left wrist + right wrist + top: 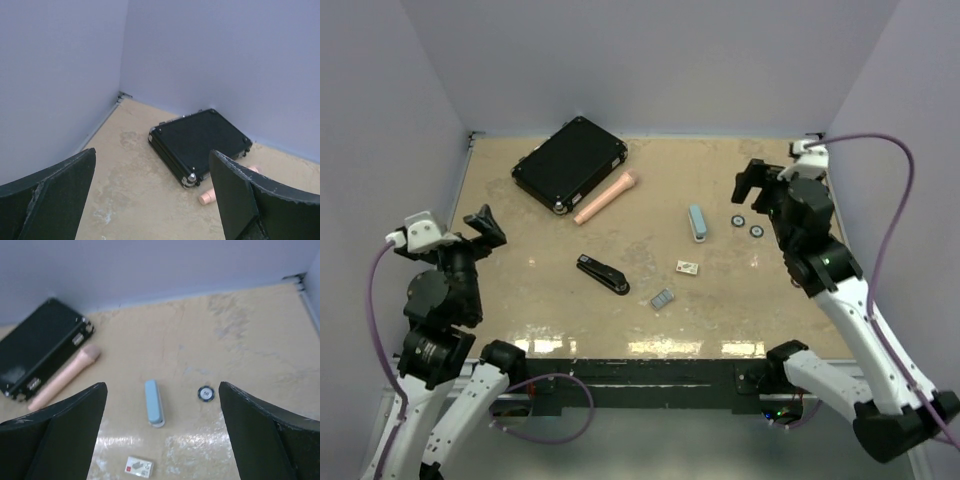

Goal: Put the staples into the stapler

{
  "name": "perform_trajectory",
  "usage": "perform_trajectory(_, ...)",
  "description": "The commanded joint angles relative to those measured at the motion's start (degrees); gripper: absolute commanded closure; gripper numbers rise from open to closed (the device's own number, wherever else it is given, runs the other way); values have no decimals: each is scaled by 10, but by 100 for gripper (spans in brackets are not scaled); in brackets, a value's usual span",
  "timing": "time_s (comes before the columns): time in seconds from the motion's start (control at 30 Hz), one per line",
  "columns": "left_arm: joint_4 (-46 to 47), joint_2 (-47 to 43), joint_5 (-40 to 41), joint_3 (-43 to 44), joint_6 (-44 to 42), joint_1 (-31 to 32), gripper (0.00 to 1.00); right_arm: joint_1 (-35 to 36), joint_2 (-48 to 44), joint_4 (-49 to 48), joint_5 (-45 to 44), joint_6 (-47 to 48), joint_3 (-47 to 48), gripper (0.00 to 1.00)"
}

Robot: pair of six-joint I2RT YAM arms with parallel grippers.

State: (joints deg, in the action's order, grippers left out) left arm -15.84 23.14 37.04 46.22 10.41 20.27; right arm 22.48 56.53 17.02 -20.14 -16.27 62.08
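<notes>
Staples [662, 298], a small grey ribbed block, lie on the table [520, 300] near its front middle, just right of the black stapler [603, 275]. The left gripper [485, 228] hangs wide and empty at the left edge, facing the black case [200, 142]. The right gripper [162, 435], equally wide and empty, hovers over the pale blue stapler [154, 403], with a black ring [205, 393] beside it.

lab test cell: plain lavender walls [650, 60]

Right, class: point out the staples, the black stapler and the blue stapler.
staples [662, 298], top view, middle of strip.
black stapler [603, 275], top view, mid body.
blue stapler [154, 403], right wrist view, top face.
</notes>
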Motion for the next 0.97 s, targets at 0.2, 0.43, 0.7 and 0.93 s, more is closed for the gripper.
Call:
perform_trajectory(0.2, 68, -69, 84, 27, -97, -2, 0, 5, -224, -133, -189, 51, -123, 1)
perform_trajectory(0.43, 87, -70, 80, 11, -66, -2, 0, 5, -286, -146, -188, 86, -148, 2)
perform_trajectory(0.7, 77, -35, 67, 9, -23, -1, 0, 5, -319, -163, -180, 86, -186, 1)
perform_trajectory(0.93, 84, -11, 63, 6, -3, -2, 0, 5, -325, -157, -172, 81, -191, 1)
